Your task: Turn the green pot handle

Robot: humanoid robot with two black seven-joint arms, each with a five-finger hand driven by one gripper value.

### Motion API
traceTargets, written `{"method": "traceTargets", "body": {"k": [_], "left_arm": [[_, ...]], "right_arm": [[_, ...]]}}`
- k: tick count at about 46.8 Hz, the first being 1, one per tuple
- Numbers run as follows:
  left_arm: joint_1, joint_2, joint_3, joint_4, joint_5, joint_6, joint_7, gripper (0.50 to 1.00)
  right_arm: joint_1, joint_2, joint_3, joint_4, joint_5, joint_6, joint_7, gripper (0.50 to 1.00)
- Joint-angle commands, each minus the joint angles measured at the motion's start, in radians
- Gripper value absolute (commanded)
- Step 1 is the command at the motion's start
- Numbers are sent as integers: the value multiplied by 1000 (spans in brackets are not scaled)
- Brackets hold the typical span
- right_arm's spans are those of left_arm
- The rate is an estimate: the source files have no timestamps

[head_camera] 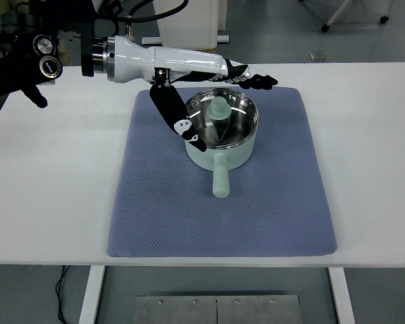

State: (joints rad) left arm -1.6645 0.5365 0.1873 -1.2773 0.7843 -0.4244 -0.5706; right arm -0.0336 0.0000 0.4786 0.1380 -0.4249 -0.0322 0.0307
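Note:
A pale green pot (220,132) with a shiny steel inside stands on a blue-grey mat (219,175). Its green handle (220,177) points toward the table's near edge. A green knob (219,108) stands up on the pot's glass lid. My left hand (216,88) reaches in from the left over the pot, open, fingers spread. Its fingertips (263,82) stretch past the pot's far rim, and its thumb (182,121) hangs down by the pot's left wall. It holds nothing. My right hand is out of view.
The mat lies in the middle of a white table (54,189). A cardboard box (192,54) sits on the floor beyond the far edge. My left arm's black joint housing (20,57) is at the upper left.

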Motion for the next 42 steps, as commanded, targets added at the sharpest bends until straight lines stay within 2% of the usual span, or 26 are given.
{"method": "traceTargets", "body": {"k": [1,12,24,32,42], "left_arm": [[-9,-20,0,-4,24,-7,1,1000],[-23,-69,3,-22,157,-7,15,1000],[-32,-141,60,-16,208,-5,20,1000],[-31,-201,106,-13,274,-5,113,1000],[-26,-251,149,4,306,-5,121,1000]], "right_arm": [[0,0,0,0,0,0,0,1000],[0,0,0,0,0,0,0,1000],[0,0,0,0,0,0,0,1000],[0,0,0,0,0,0,0,1000],[0,0,0,0,0,0,0,1000]]}}
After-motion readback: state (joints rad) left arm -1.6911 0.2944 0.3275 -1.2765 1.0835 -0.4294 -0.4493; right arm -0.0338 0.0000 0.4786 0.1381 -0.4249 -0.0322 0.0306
